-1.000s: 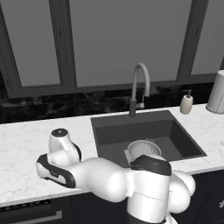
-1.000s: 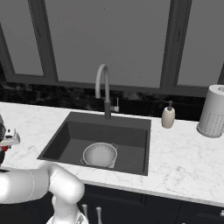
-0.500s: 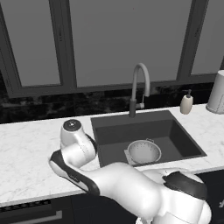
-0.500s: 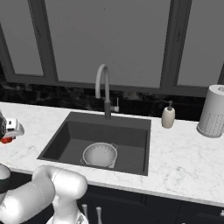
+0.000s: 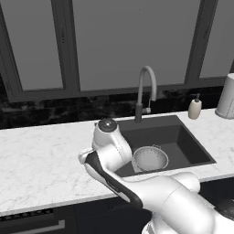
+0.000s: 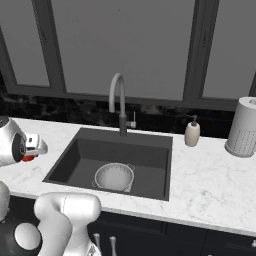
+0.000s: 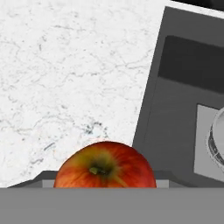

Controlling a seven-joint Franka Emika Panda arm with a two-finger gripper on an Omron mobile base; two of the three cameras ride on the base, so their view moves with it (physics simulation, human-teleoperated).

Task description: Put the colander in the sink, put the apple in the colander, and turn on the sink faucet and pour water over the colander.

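Observation:
The silver colander (image 5: 150, 158) (image 6: 114, 176) stands upright in the front part of the dark sink (image 5: 179, 137) (image 6: 146, 154); its rim edge (image 7: 217, 141) shows in the hand view. The red apple (image 7: 105, 167) sits right under the hand camera, above the marble counter beside the sink's (image 7: 183, 100) left rim. In the right base view my gripper (image 6: 34, 150) hovers over the counter left of the sink, shut on the apple (image 6: 28, 158), of which a red sliver shows. The grey gooseneck faucet (image 5: 146, 89) (image 6: 118, 102) stands behind the basin, no water running.
A cream soap pump bottle (image 5: 195, 109) (image 6: 192, 133) and a paper towel roll (image 5: 226, 97) (image 6: 244, 127) stand on the counter right of the sink. White marble counter (image 5: 41, 155) (image 7: 65, 65) stretches to the left. Dark windows line the back wall.
The arm has swung rightward toward the sink, carrying the apple with it. The colander has stayed where it was.

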